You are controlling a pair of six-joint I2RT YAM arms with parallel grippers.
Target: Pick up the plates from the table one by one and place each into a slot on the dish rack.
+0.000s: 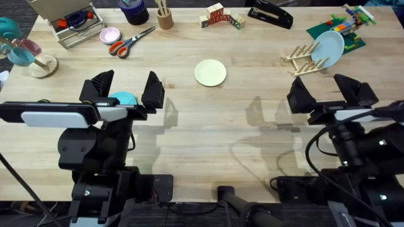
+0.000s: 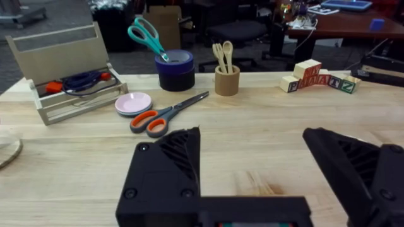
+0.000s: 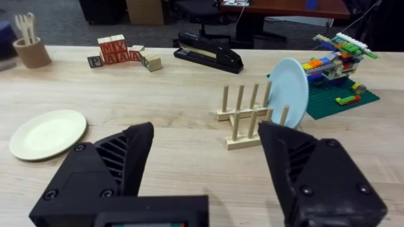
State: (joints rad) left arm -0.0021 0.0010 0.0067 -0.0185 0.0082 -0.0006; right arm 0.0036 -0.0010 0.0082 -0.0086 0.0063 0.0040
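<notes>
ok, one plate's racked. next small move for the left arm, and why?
Probably lower the left gripper onto the teal plate. Its fingers are open and sit to either side of that plate, which lies flat on the table. The pale blue plate already stands in the dish rack; the cream-yellow plate lies farther off.

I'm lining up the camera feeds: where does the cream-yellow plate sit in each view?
Overhead: cream-yellow plate lies flat at table centre, left of the dish rack.
Left wrist: not in it.
Right wrist: at the left edge, flat.
Shared landmark: alphabet blocks.
</notes>
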